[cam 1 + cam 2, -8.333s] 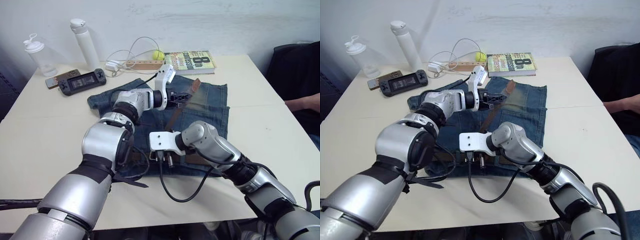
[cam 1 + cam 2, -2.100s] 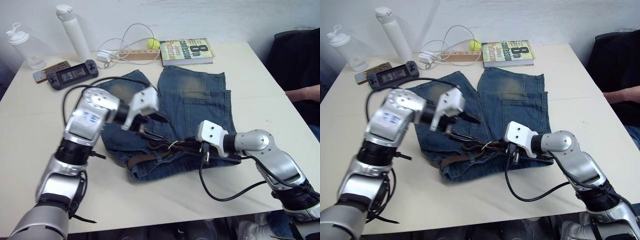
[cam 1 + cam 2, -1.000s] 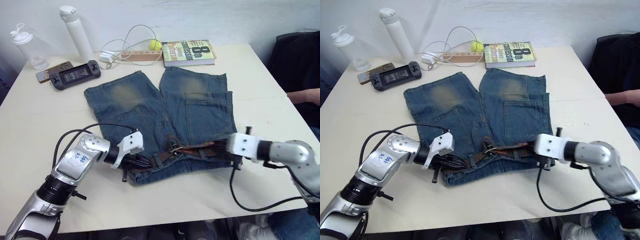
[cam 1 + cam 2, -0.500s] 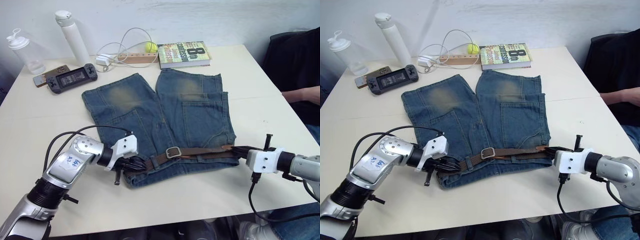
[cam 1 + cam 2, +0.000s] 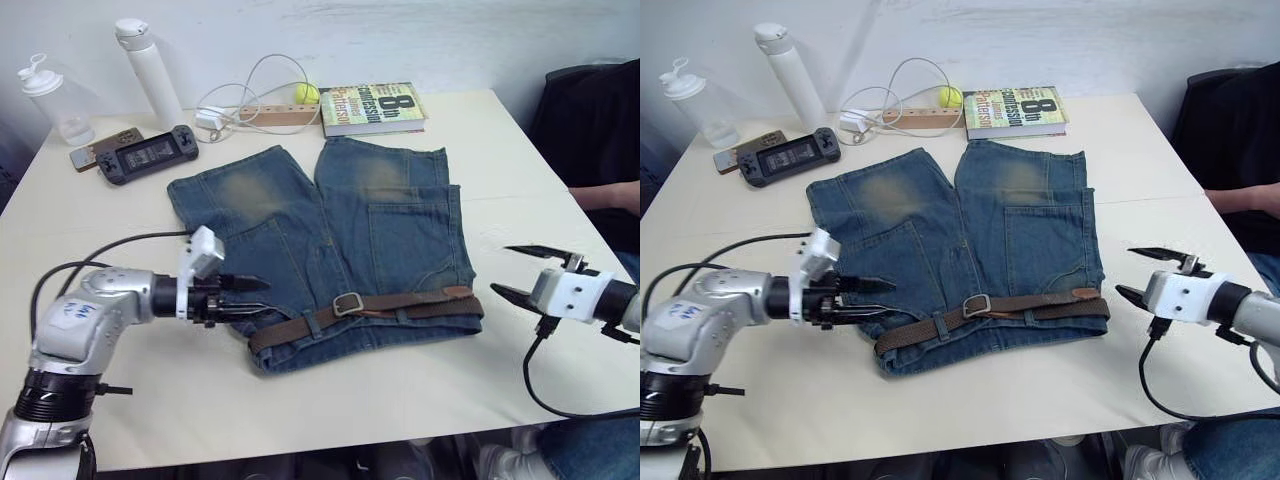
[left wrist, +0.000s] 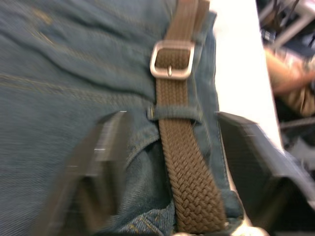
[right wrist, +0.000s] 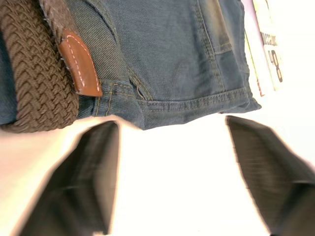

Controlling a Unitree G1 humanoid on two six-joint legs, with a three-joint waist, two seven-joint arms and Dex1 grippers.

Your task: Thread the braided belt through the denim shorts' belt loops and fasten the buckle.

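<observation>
Left eye view, braided belt (image 5: pixel 400 304) across denim shorts (image 5: pixel 330 230), both grippers spread, book (image 5: pixel 372 105), game console (image 5: pixel 140 156) behind.

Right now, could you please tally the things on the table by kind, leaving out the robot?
Bottles: 2
Handheld devices: 2
Book: 1
Ball: 1
Wooden strip: 1
Cable: 1
Shorts: 1
Belt: 1
Total: 10

A white table (image 5: pixel 520 180) carries, along its far edge, a clear bottle (image 5: pixel 52 101), a white flask (image 5: pixel 146 71), a phone (image 5: pixel 103 148) and a black game console (image 5: pixel 150 155). Farther right lie a wooden power strip (image 5: pixel 270 116) with white cables (image 5: pixel 245 95), a yellow-green ball (image 5: pixel 304 93) and a book (image 5: pixel 374 105). A person's arm (image 5: pixel 610 195) shows beyond the table's right edge.
</observation>
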